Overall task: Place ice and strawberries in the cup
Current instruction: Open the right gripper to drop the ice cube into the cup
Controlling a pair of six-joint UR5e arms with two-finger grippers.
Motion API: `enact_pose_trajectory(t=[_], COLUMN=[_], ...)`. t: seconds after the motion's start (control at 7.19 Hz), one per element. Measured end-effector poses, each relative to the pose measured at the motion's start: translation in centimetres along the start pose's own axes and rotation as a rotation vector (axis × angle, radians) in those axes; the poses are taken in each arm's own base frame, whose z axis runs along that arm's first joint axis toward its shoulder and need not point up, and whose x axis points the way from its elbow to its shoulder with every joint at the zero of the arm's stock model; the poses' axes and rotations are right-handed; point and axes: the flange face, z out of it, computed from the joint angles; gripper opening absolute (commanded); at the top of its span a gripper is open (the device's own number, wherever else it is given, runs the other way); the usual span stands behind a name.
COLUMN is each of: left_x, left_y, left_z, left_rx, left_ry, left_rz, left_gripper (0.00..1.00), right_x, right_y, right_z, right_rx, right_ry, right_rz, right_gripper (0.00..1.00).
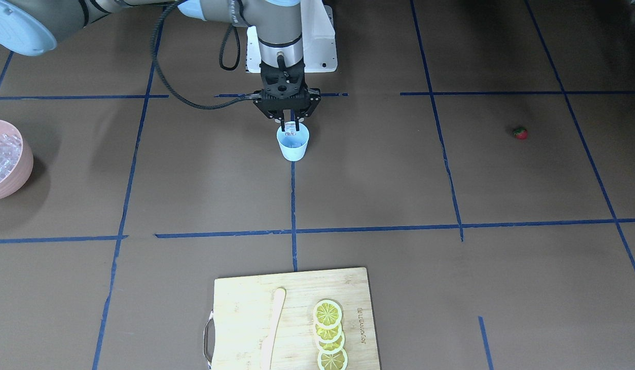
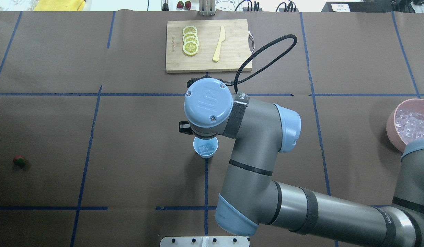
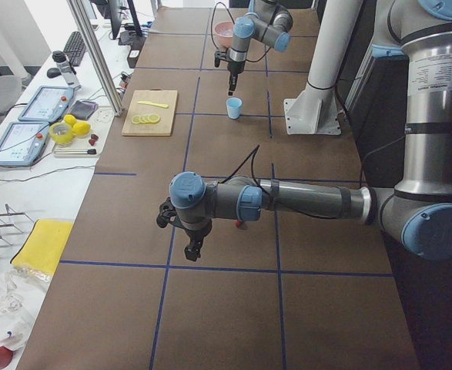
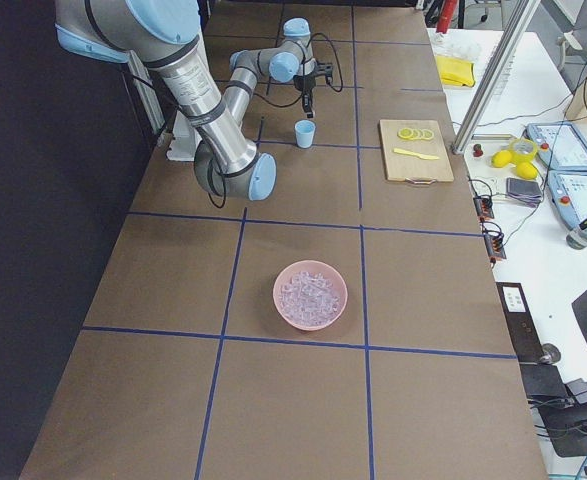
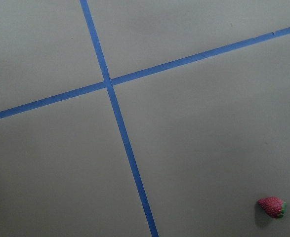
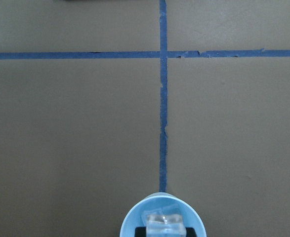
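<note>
The right gripper (image 1: 291, 125) is pinching one ice cube (image 6: 164, 223) over the upright cup (image 1: 293, 146), rim pointing up. The strawberry (image 5: 272, 207) is lying sideways, well apart. State of the left gripper (image 3: 195, 248): empty; whether open or closed, cannot tell.

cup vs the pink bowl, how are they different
The cup is light blue and small; the pink bowl is far wider. The cup holds a cube or two of ice; the bowl holds a heap. The right tool hangs over the cup; no tool is near the bowl. Both stand upright, open-topped.
</note>
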Motion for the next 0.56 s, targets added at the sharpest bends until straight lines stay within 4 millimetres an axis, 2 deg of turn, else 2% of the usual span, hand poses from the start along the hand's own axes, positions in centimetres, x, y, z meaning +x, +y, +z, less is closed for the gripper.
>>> enact_pose_trajectory(t=[0.14, 0.28, 0.56], left_x=[-0.05, -0.10, -0.17], left_y=[0.02, 0.03, 0.06], left_z=[0.05, 0.10, 0.16], left_rx=[-0.001, -0.002, -0.003], left_ry=[0.000, 0.001, 0.000], left_rz=[-0.001, -0.001, -0.002], left_gripper=[1.00, 1.00, 1.00], right_x=[0.07, 0.17, -0.16], right_y=[0.26, 0.37, 1.04], right_z=[0.41, 0.58, 0.60], right_rx=[0.000, 0.000, -0.006], right_ry=[0.008, 0.012, 0.007], right_rz=[-0.002, -0.002, -0.011], right_gripper=[0.06, 0.99, 0.99])
